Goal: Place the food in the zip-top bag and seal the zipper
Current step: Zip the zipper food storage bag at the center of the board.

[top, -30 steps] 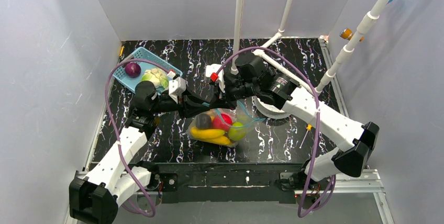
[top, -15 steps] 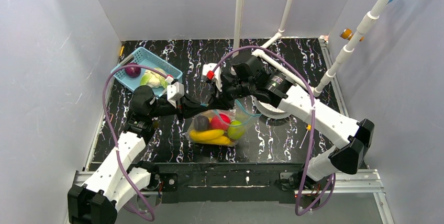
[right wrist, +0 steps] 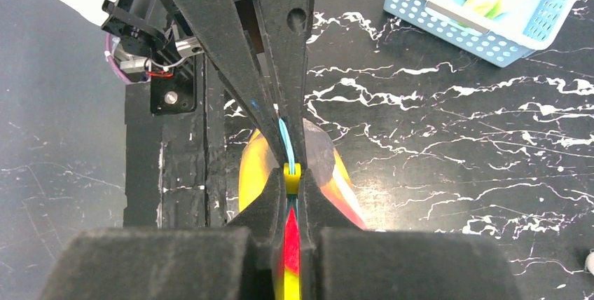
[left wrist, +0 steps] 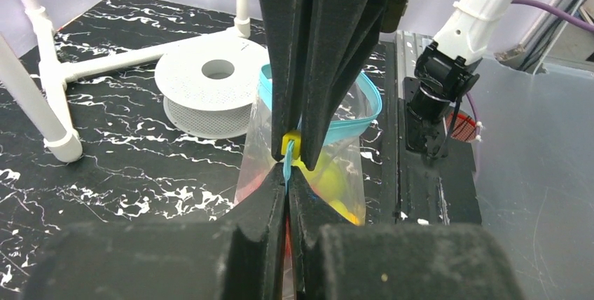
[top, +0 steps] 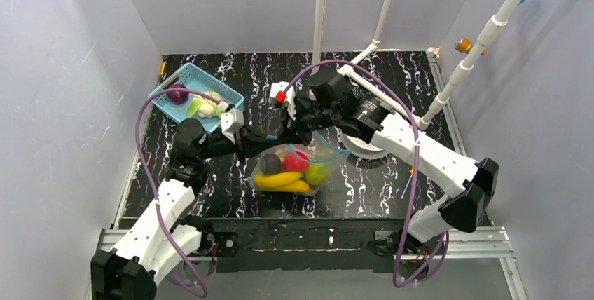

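Though overhead hides it, zipper (left wrist: 350,129) pinched, left claw (left wrist: 287,174), right claw (right wrist: 292,174)

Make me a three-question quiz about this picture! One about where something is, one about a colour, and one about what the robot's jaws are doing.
1. Where are the yellow bananas?
A. In the blue basket
B. Inside the zip-top bag
C. On the white disc

2. What colour is the zipper strip on the bag?
A. Red
B. Black
C. Blue-teal

3. What are both arms' jaws doing?
A. Pinched shut on the zipper
B. Hanging wide open above the table
C. Holding the blue basket

Answers:
1. B: the top view shows the bananas lying inside the clear zip-top bag.
2. C: the left wrist view shows the zipper as a blue-teal band along the bag's top edge.
3. A: both wrist views show the jaws closed with the thin teal strip squeezed between them.
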Tool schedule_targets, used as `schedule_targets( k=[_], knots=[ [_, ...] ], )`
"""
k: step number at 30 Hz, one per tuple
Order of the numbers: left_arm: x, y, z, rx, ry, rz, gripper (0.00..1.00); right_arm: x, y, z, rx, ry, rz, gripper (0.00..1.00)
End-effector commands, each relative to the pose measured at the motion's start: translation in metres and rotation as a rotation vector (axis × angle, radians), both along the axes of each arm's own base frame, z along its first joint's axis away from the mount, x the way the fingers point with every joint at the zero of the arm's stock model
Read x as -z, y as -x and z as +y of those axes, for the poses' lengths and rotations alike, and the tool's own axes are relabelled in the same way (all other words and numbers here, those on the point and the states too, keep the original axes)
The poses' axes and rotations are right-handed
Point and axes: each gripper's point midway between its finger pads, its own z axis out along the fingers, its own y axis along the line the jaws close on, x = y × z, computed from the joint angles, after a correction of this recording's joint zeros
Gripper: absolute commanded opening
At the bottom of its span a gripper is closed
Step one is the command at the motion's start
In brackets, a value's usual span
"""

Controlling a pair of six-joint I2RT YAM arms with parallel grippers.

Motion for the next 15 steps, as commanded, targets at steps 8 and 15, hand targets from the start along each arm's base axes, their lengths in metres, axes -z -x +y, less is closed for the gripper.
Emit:
schedule_targets(
  k=[8, 15],
  knots=[
    [0.006, -0.054, 0.027, -0.293, 0.043, 0.134, 0.0, -0.008, -0.017, -0.023, 0.065, -0.033, -0.142, 0.01],
    [0.002, -0.062, 0.039, -0.341, 0.076, 0.125, 0.0, -0.008, -0.027, -0.056, 0.113, 0.007, -0.145, 0.01]
  ],
)
